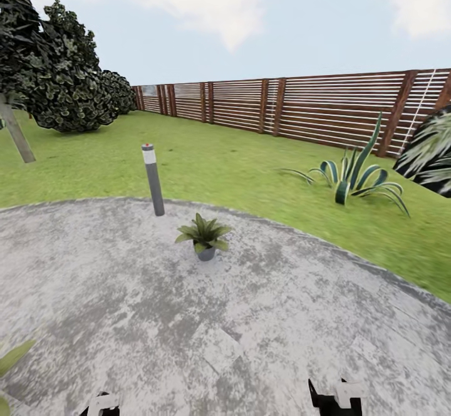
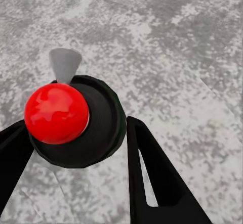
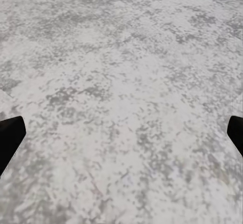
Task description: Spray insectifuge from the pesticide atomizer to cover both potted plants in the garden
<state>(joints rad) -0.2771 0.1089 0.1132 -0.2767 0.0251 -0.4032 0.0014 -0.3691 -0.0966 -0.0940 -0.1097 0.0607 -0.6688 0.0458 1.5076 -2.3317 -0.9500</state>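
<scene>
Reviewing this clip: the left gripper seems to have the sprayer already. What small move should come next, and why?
Probably roll forward toward the potted plant. The left gripper has its fingers either side of the pesticide atomizer, red top showing over the stone patio, so pickup looks done. The plant stands some way ahead near the bollard lamp, likely too far to spray. The right gripper is open.

Two potted plants (image 1: 204,237) on the patio (image 1: 125,291), one bollard lamp (image 1: 153,179), one striped agave (image 1: 354,178), one atomizer (image 2: 66,120), two end effectors: left end effector (image 1: 100,405), right end effector (image 1: 335,398).
</scene>
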